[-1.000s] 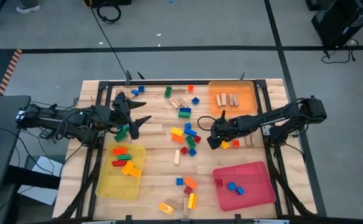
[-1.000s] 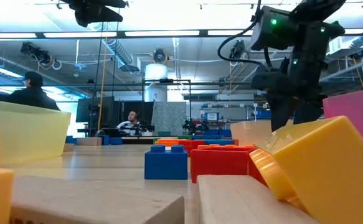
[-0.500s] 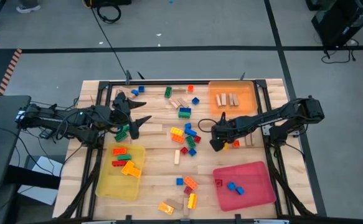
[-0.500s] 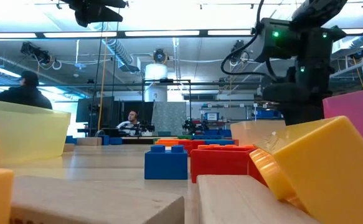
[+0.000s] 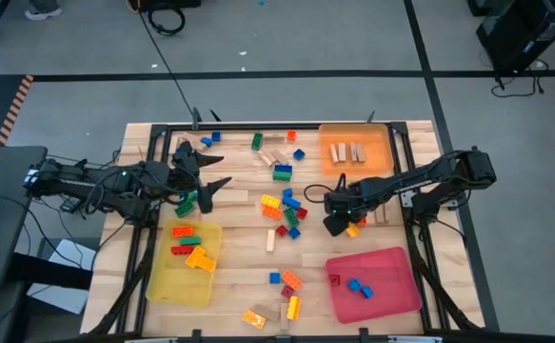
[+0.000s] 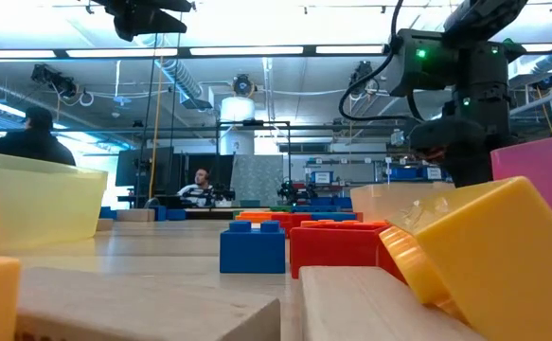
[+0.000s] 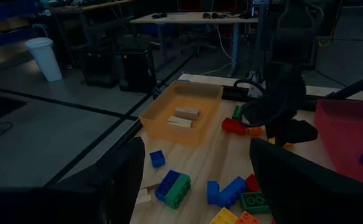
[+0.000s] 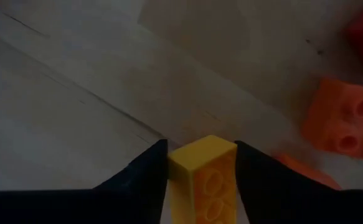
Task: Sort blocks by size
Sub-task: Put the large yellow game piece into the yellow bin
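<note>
Left gripper [image 5: 212, 187]: I have it parked at about 9 o'clock on the desk [image 5: 239, 286], fingers spread wide, holding nothing, with a green block just beside it

Yellow tray [image 5: 184, 261]: at 7 o'clock; I count a few red, green and orange blocks in it already, so this bin is started

Loose blocks, back [image 5: 279, 157]: at 12 o'clock a scatter of blue, green, red and tan pieces not yet sorted

Loose blocks, middle [image 5: 285, 211]: the thickest cluster, mixed colours plus a tan wooden piece; I judge this the bulk of what is left

Loose blocks, front [image 5: 282, 297]: at 6 o'clock some orange, yellow, blue and tan ones, also unsorted

Orange tray [image 5: 355, 151]: at 1 o'clock, holding tan wooden pieces side by side

Right gripper [image 5: 340, 223]: down at the desk at about 3 o'clock, just right of the middle cluster; my wrist view shows its fingers against both sides of a yellow block [image 8: 203, 168], an orange block [image 8: 346, 121] lying near

Red tray [image 5: 372, 282]: at 5 o'clock, with blue blocks and a small red one inside

Progress: I judge it under halfway; all three trays are started, most blocks are loose
</note>
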You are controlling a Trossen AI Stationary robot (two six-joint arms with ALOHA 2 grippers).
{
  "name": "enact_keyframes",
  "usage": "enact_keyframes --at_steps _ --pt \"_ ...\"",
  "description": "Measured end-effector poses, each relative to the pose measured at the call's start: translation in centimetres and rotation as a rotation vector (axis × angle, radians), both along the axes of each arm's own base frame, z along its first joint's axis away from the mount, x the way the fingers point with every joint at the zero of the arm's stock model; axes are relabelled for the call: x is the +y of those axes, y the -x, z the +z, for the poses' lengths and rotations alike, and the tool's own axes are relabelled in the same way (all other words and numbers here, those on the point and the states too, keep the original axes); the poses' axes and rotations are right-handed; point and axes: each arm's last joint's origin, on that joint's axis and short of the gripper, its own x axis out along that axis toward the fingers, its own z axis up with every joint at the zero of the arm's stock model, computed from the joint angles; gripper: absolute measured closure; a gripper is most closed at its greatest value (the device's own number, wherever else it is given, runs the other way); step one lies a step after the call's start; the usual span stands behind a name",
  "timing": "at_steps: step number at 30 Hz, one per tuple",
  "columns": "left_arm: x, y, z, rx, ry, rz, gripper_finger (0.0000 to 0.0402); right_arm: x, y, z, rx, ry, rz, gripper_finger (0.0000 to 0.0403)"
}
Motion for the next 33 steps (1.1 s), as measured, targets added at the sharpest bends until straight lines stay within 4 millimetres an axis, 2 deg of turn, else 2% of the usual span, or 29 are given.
enact_keyframes --at_steps 10,18,23,27,33 --pt "0.0 0.0 0.0 -0.001 0.000 0.000 0.0105 0.0 -0.5 0.1 -0.056 -0.001 0.005 0.0234" --pt "0.0 0.0 0.1 -0.016 0.002 0.000 0.0105 -0.3 -2.4 1.3 -0.303 0.048 -0.012 0.0230" --pt "0.0 -0.4 0.8 -0.099 0.013 0.000 0.0105 -1.2 -3.4 3.8 -0.551 0.106 -0.005 0.0228" --pt "-0.1 -1.1 1.1 -0.175 0.077 0.002 0.0105 -2.3 -3.9 6.9 -0.805 0.182 0.026 0.0227" --pt "-0.6 -3.2 0.2 -0.180 0.174 -0.060 0.0105 -3.7 -4.0 11.7 -1.179 0.354 0.086 0.0226"
